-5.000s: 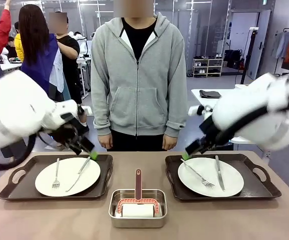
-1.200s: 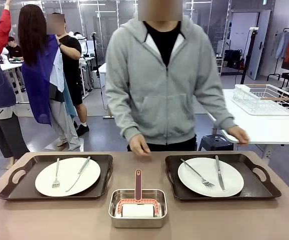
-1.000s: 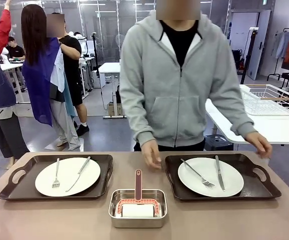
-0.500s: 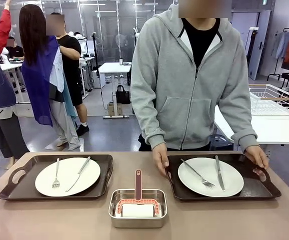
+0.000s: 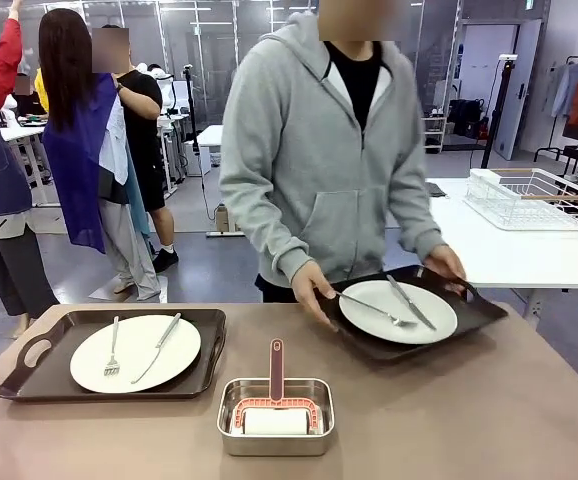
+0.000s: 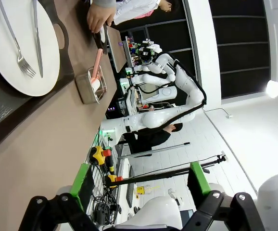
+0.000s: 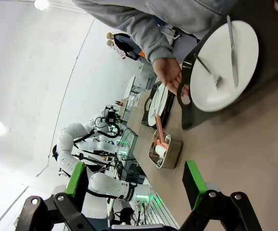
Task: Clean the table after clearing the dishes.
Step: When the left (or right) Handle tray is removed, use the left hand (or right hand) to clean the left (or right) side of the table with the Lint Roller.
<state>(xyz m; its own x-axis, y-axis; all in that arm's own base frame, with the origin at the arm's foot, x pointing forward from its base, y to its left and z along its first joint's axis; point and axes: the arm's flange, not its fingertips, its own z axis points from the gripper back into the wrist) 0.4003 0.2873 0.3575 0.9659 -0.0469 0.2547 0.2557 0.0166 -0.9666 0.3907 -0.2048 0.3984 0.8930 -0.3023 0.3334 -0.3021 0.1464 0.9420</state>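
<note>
On the brown table point(image 5: 489, 400), the left dark tray point(image 5: 29, 372) holds a white plate point(image 5: 134, 352) with a fork and knife. A person in a grey hoodie holds the right tray point(image 5: 389, 345) by both handles, raised off the table and tilted, with its plate point(image 5: 397, 311), fork and knife on it. In the left wrist view, my left gripper point(image 6: 140, 182) is open and empty, away from the left plate point(image 6: 21, 45). In the right wrist view, my right gripper point(image 7: 134, 179) is open and empty, well back from the lifted plate point(image 7: 223, 62) and the person's hand point(image 7: 170, 72).
A small steel pan point(image 5: 275, 416) with a pink-handled roller stands at the table's near middle. A white side table point(image 5: 529, 250) with a wire rack stands at the right. Other people stand far left in the background.
The person has stepped to the right tray, gripped both handles and lifted it off the table, tilted. Both arms, over the trays five seconds ago, have left the front view.
</note>
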